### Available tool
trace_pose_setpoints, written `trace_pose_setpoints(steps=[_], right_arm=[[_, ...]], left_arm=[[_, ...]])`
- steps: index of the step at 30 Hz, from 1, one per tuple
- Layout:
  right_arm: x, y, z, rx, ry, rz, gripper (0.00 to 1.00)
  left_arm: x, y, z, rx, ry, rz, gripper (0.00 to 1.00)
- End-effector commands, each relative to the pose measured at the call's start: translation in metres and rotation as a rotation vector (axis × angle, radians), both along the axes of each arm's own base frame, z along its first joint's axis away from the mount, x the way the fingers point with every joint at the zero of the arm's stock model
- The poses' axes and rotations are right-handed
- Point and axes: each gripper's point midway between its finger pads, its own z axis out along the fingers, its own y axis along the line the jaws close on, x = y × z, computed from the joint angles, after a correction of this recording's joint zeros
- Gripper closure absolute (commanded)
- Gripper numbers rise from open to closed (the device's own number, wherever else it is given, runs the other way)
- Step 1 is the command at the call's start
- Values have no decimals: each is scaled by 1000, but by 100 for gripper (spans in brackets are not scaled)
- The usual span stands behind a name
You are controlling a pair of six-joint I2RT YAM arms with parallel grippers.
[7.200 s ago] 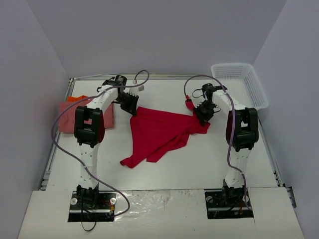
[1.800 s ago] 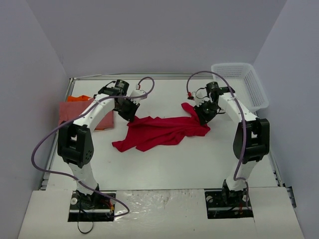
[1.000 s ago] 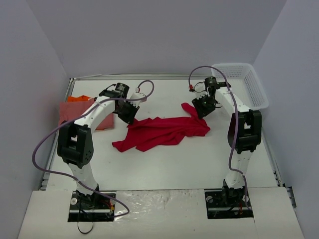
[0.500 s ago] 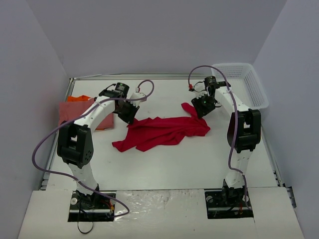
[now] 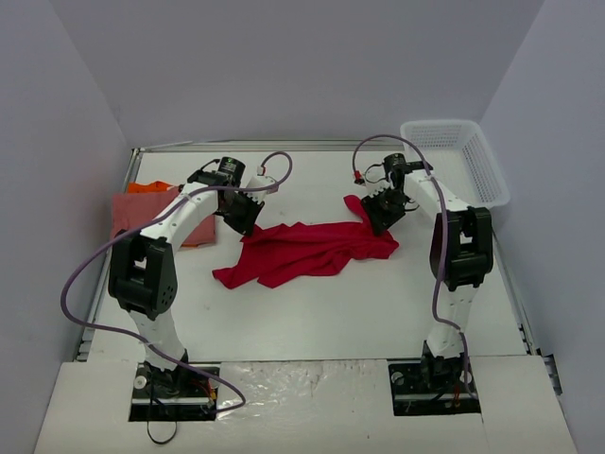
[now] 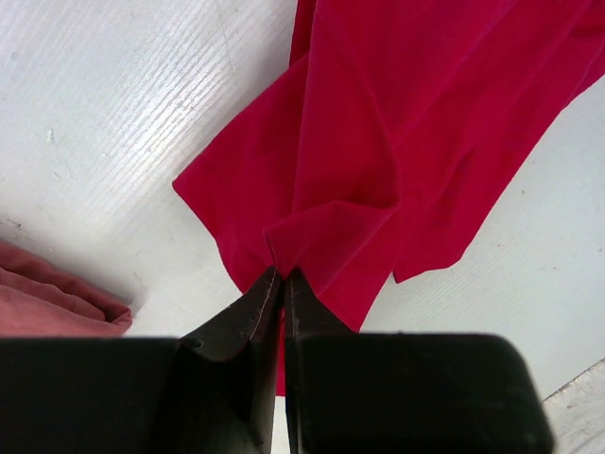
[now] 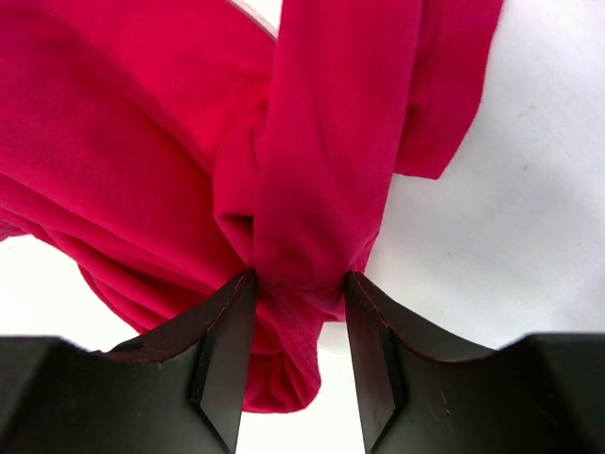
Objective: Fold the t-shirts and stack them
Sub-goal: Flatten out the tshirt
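The red shirt lies crumpled in a long band across the middle of the surface, stretched between the two hands; it looks held at both far ends so it can be pulled flat before any fold is made, which I judge to be the step in hand. The pink shirt sits folded at the left edge with the orange shirt showing at its far side, well apart from the red one, probably as the place for the stack; the basket stands in the far right corner, untouched.

The left hand is closed to a sliver, its tips pinching a small fold at the shirt's edge; the pink shirt's corner shows just beside it. The right hand stands narrowly apart, its fingers pressed against both sides of a thick gathered bunch of the red shirt that fills the gap; the cloth narrows where they meet it, so I take it as gripped.
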Motion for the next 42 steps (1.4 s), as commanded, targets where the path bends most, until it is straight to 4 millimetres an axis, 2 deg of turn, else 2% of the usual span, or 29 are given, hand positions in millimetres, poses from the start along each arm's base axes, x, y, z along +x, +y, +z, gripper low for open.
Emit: trace_pose_setpoints(steps=[1, 5, 10, 14, 20, 22, 23, 25, 30, 34, 37, 39, 40, 42], right_arm=[[-10, 5, 16, 7, -6, 30, 61], [-6, 10, 18, -8, -19, 43, 61], [-3, 10, 12, -41, -16, 42, 63], [2, 5, 7, -62, -15, 18, 73], [13, 4, 20, -56, -60, -2, 76], [15, 2, 25, -60, -73, -7, 82], [16, 1, 26, -64, -78, -10, 91], [18, 1, 27, -67, -83, -11, 99], [20, -2, 28, -77, -88, -20, 100], [29, -8, 33, -99, -118, -54, 100], [45, -18, 43, -117, -163, -96, 100], [59, -22, 56, -127, -208, -118, 100], [65, -25, 62, -138, -230, -136, 100], [82, -26, 88, -137, -304, -158, 100]], left_arm=[[3, 0, 24, -25, -56, 9, 98], [2, 0, 23, -23, -55, 8, 98], [1, 1, 20, -21, -52, 7, 98], [0, 2, 19, -19, -48, 7, 98], [1, 3, 18, -18, -53, 10, 98], [1, 3, 19, -20, -57, 11, 98], [1, 3, 19, -20, -56, 13, 98], [1, 3, 20, -22, -56, 12, 98], [1, 3, 23, -23, -63, 14, 98], [4, 7, 26, -14, -81, 32, 98], [15, 18, 36, -22, -111, 90, 98], [24, 31, 45, -23, -127, 135, 98], [32, 35, 56, -31, -156, 151, 98], [43, 52, 68, -34, -173, 201, 98]])
